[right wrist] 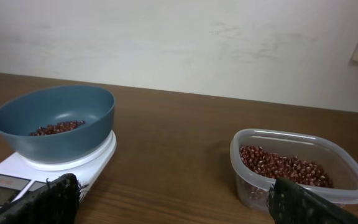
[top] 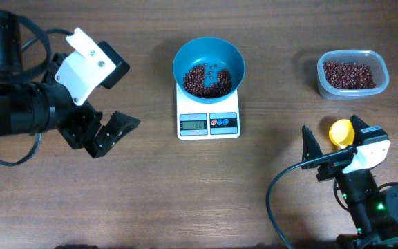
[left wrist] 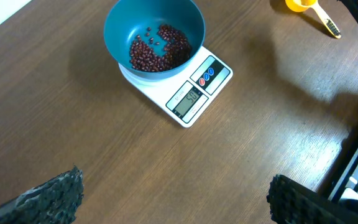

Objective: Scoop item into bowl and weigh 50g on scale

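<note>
The blue bowl point(top: 209, 66) sits on the white scale point(top: 208, 123) at the table's middle back, with dark red-brown beans point(top: 206, 80) in it. The scale's display is lit. Bowl point(left wrist: 154, 34), beans point(left wrist: 160, 48) and scale point(left wrist: 197, 90) also show in the left wrist view, and bowl point(right wrist: 55, 121) and scale point(right wrist: 17, 177) in the right wrist view. My left gripper point(top: 106, 135) is open and empty, left of the scale. My right gripper point(top: 334, 142) is open and empty near the front right.
A clear rectangular tub point(top: 352, 73) with more beans point(top: 351, 74) stands at the back right; it also shows in the right wrist view point(right wrist: 300, 171). A yellow scoop point(top: 340, 131) lies on the table between the tub and my right gripper.
</note>
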Robot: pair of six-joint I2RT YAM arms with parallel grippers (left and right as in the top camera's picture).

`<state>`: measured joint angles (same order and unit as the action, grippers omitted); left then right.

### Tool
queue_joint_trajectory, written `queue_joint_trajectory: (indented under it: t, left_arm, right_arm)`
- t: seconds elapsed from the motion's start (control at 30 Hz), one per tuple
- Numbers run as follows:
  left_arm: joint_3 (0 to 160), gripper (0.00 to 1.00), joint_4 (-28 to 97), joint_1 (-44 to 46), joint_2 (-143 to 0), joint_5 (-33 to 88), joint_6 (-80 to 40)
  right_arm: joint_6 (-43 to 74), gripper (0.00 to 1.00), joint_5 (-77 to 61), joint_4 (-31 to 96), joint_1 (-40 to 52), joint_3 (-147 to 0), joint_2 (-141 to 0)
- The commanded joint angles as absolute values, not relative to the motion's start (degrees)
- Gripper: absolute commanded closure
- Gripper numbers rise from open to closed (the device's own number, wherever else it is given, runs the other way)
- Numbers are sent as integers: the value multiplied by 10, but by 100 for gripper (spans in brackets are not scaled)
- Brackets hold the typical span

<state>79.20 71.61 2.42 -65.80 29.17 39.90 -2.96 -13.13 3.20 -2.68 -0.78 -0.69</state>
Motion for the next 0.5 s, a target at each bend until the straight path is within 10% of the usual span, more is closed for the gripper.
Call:
queue_joint_trajectory:
  t: [0.0, 0.47]
  left_arm:
    - [795, 1, 717, 25, -657, 300, 408]
    - [795, 1, 717, 25, -657, 300, 408]
  right_arm:
    - [-47, 1, -131, 36, -22, -3, -2]
    - [-10, 1, -132, 34, -22, -3, -5]
